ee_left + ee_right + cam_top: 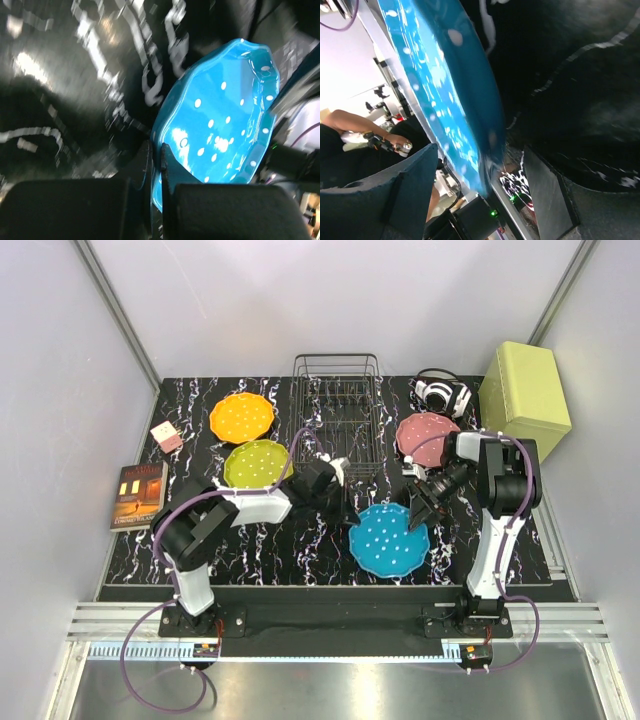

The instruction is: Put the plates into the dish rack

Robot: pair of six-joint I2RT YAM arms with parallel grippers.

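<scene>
I see the blue plate just in front of the dish rack, between my two arms. The left gripper is clenched on its left rim, and the left wrist view shows the edge pinched between the fingers. The right gripper straddles the right rim. Only the right wrist view shows its fingers spread, off the plate. Left of the rack lie the orange plate and yellow-green plate. To its right are the pink plate, part-covered by the right arm, headphones and a green box.
</scene>
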